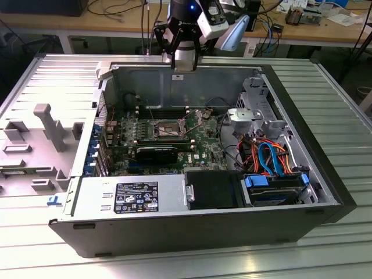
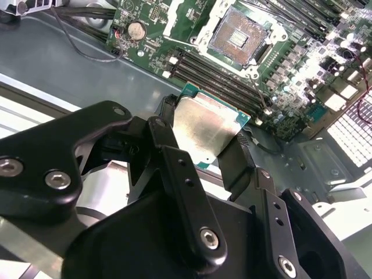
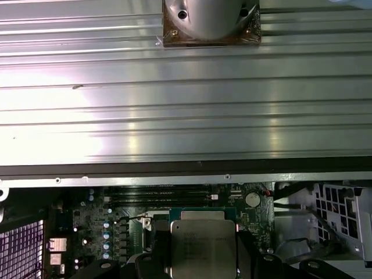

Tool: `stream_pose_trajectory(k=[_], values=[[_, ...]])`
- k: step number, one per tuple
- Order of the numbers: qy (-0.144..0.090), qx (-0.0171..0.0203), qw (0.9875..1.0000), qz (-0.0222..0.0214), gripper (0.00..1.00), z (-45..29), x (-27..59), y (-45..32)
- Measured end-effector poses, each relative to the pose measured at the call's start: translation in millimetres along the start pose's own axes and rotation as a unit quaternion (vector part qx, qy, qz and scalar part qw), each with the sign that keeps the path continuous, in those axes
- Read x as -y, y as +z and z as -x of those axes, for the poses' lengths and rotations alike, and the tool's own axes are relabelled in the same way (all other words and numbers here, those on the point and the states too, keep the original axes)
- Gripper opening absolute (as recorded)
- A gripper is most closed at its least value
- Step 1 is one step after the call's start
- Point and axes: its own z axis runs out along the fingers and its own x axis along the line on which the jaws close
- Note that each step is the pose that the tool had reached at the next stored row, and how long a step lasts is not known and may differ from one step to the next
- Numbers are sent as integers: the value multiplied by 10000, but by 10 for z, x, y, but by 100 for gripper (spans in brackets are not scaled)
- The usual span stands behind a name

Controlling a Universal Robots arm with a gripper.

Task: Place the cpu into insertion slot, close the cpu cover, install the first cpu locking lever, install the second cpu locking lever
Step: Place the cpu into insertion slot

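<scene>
The tool point(image 2: 204, 125) clamps the cpu point(image 2: 203, 133), memory slots point(image 2: 215, 72) lying between it and the insertion slot point(image 2: 237, 39).

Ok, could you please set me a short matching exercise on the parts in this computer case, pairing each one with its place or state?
Things:
1. cpu
2. insertion slot
3. coin battery
4. orange and blue cables

Places or states:
A. Empty, set in the green board
B. Bundled at the exterior view's right of the board
C. Clamped in the hand, not yet on the board
D. Round and silver, near the board's edge

Pairs: 1-C, 2-A, 3-D, 4-B.
</scene>
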Motion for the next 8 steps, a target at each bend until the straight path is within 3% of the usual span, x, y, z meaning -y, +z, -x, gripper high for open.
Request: stream_pose_trajectory(k=[5, 8], values=[[0, 0, 10000, 0, 55, 0, 5, 12], [0, 0, 10000, 0, 55, 1, 63, 30]])
